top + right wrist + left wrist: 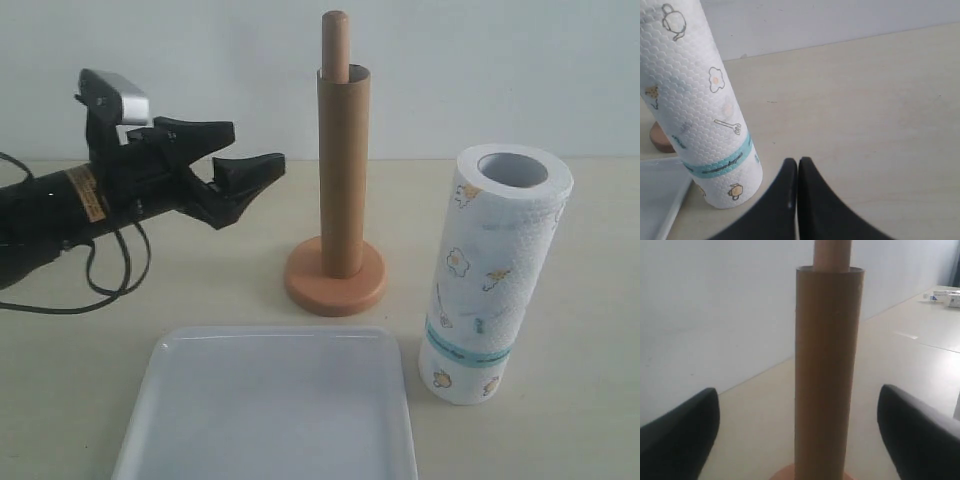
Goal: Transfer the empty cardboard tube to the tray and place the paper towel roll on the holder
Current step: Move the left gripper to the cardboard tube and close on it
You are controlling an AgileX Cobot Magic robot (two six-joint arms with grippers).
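Cardboard tube [344, 170] sleeves the holder [335, 288]; tray [270, 400] before it, roll [490, 280] right.

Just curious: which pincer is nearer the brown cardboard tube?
Left. The open left pincer faces the brown cardboard tube across a gap; the shut right pincer sits to the right of the white printed paper roll.

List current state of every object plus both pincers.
holder: upright on table, rod sleeved, only its top showing
empty cardboard tube: upright, sleeved over holder rod
paper towel roll: standing on end on table, off the holder
tray: flat on table, nothing on the visible part
left pincer: open, facing the tube, not touching it
right pincer: shut, holding nothing, near the roll
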